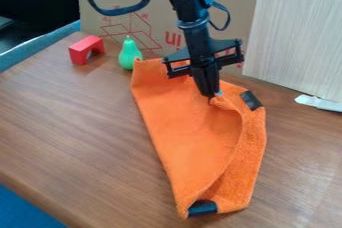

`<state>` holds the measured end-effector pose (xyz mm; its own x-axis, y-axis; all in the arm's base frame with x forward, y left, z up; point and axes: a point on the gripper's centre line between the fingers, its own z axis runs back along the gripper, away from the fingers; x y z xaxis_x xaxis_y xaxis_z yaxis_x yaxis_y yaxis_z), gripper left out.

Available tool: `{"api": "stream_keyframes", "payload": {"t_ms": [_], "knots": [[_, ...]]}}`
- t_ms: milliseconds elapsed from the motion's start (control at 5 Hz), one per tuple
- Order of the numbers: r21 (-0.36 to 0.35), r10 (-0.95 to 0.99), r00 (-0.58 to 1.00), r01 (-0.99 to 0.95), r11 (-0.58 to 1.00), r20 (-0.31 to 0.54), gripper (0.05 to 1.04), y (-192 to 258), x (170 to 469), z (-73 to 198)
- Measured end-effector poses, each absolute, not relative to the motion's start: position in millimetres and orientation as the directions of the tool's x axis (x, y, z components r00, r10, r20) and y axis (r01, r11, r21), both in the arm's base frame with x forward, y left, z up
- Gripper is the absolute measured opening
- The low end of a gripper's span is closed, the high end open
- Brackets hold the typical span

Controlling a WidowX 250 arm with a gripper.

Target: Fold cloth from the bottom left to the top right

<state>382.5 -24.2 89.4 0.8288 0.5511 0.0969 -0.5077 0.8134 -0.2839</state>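
Note:
The gripper (212, 95) hangs over the upper part of the orange cloth (184, 122), its tips together on a pinched, puckered bit of fabric. From that pinch a raised fold curves down the cloth's right side to its lower end. A dark patch (251, 100) lies on the cloth's upper right edge, and another dark patch (202, 208) is at its bottom corner. The cloth's upper left corner stands slightly raised near the cardboard. What lies under the folded layer is hidden.
Behind the cloth at the upper left are a green pear (129, 53) and a red arch block (86, 49). Cardboard (234, 17) and a pale wood-grain panel (294, 42) stand along the back. A white strip (318, 103) lies on the brown table (80, 132) at right.

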Motion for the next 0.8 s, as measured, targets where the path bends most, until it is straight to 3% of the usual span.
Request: {"api": "stream_keyframes", "payload": {"t_ms": [800], "knots": [[-0.284, 0.571, 0.815, -0.526, 0.802, 0.102, 0.08, -47.2, 403.4, 80.0]]}}
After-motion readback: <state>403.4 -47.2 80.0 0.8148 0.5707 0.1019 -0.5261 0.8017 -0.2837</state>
